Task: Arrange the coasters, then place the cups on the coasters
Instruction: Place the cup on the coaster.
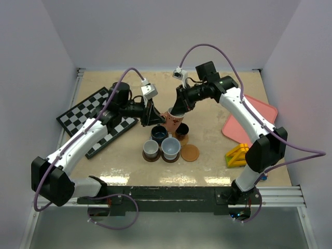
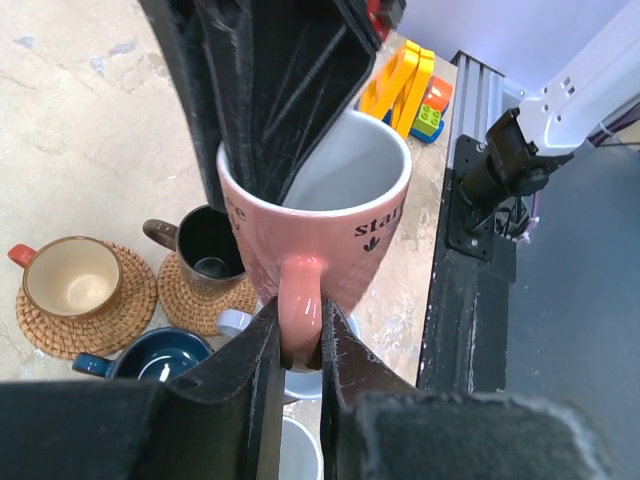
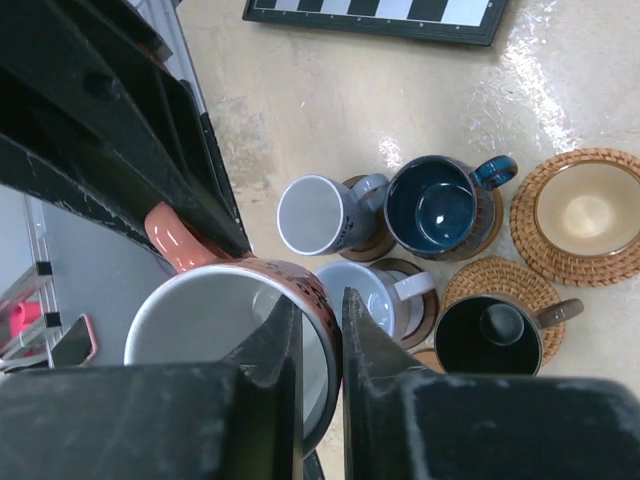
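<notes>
Beige tabletop in a white-walled booth, so nothing fancy. Closest to the arm bases sat a bare tan round coaster, flat and unoccupied, below both grippers and a bit to the right-arm side. Hard against it on the left-arm side were a white handled cup and a second pale cup, both already parked on dark brown coasters.

One row further out, almost straight under the tools, were a dark blue cup and a black cup. An orange-tan cup stood beside them on a woven tan coaster.

Up in the air above that row was a salmon-pink ceramic mug, mouth up and roughly upright. The left gripper was clamped tight on its handle. The right gripper was pinched on the rim, one finger inside and one outside. Looked like a hand-off to me.

My read: the mug belonged on that bare coaster, which lay on the right arm's side, so the right arm was better placed once the left let go. Room was tight toward the black cup and the nearer white cup, but open toward the yellow toy block. The checkerboard and pink tray were well clear, further out.
</notes>
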`<move>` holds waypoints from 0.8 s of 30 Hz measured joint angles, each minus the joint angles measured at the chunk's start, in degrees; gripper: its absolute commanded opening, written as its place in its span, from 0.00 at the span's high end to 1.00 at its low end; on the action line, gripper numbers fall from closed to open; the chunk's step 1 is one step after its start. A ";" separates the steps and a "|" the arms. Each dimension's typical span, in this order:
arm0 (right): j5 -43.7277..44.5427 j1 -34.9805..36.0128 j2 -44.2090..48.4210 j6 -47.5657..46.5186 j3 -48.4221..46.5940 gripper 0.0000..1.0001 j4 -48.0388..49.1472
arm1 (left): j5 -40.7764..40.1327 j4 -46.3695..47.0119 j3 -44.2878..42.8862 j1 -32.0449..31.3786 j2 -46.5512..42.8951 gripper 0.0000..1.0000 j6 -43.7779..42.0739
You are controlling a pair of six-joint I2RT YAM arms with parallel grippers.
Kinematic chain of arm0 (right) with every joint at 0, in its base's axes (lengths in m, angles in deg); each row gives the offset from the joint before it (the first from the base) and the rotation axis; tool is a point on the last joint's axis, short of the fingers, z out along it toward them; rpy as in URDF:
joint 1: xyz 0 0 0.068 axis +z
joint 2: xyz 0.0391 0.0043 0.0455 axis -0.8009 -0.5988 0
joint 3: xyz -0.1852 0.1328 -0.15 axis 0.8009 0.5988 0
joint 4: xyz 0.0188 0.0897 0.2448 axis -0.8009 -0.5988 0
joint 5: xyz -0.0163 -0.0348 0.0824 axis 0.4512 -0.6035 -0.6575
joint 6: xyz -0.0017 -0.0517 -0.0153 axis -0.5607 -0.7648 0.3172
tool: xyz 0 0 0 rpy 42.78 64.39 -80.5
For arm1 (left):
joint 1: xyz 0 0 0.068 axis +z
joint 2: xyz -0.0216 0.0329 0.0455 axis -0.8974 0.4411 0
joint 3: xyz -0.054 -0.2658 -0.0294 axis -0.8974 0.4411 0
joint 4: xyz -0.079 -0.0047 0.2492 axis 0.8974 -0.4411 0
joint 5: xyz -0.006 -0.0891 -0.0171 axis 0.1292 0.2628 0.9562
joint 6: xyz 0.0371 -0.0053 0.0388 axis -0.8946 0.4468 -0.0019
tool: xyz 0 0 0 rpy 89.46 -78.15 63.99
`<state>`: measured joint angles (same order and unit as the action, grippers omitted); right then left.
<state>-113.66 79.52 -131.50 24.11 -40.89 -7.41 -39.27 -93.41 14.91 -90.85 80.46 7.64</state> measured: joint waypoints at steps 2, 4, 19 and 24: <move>0.09 0.00 0.02 -0.72 0.37 1.00 -0.57 | -0.28 0.11 0.00 0.02 0.00 1.00 0.44; 0.90 0.02 0.00 -1.27 0.57 1.00 -0.92 | -1.20 -0.02 0.00 0.07 0.00 0.57 1.07; 39.95 1.62 31.26 28.30 22.60 1.00 10.27 | -33.83 4.26 0.00 2.84 -10.36 0.00 7.69; 53.88 8.37 38.51 39.50 27.36 1.00 10.08 | -40.81 6.05 0.00 3.30 -10.80 0.00 11.50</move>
<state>-59.78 87.89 -92.98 63.60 -13.53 2.66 -80.08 -87.35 14.91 -87.55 69.66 19.13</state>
